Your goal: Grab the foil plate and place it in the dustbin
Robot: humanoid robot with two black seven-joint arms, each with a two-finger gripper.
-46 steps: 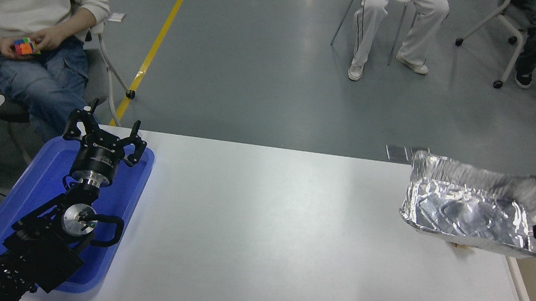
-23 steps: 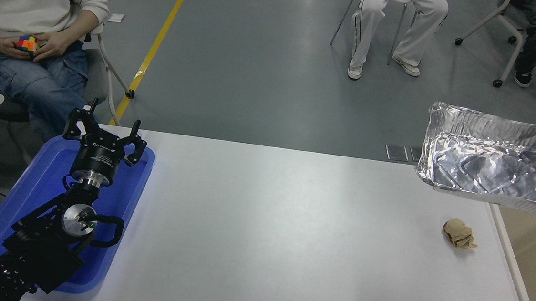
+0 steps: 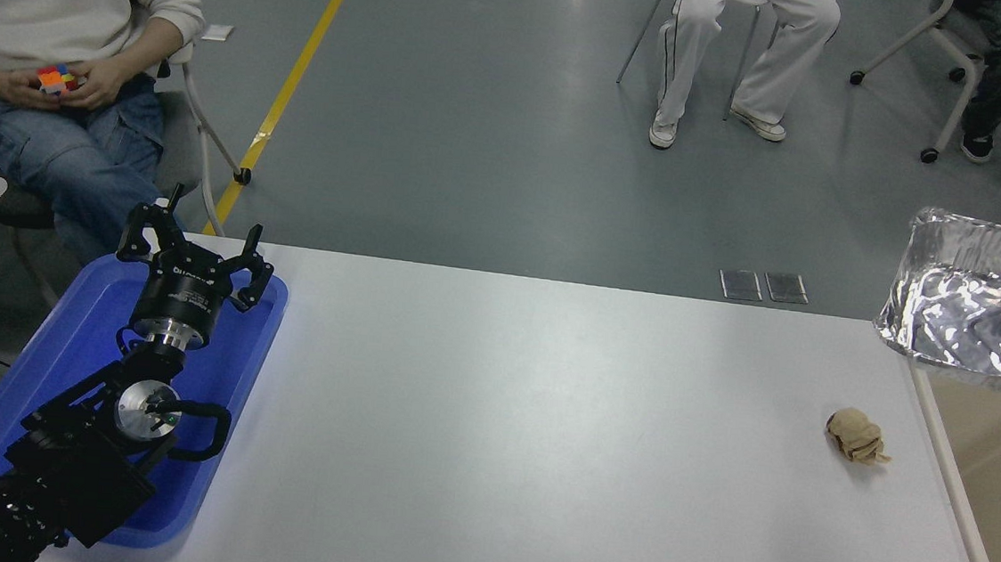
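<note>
At about 8 o'clock the left pincer [image 3: 196, 244] sits parked over the blue tray [image 3: 67, 345], fingers spread wide with nothing in them, and its arm covers a good chunk of the tray. The white table [image 3: 498, 424] fills the middle. Over toward 4 o'clock there's a small crumpled tan paper ball [image 3: 856, 435] lying on its own. At 3 o'clock the foil plate [image 3: 981, 305] hangs in the air above the dustbin [image 3: 999, 472], its right end cut off by the frame edge. The right pincer is out of frame, so can't tell what's gripping the plate. Only a slice of the dustbin shows too.
</note>
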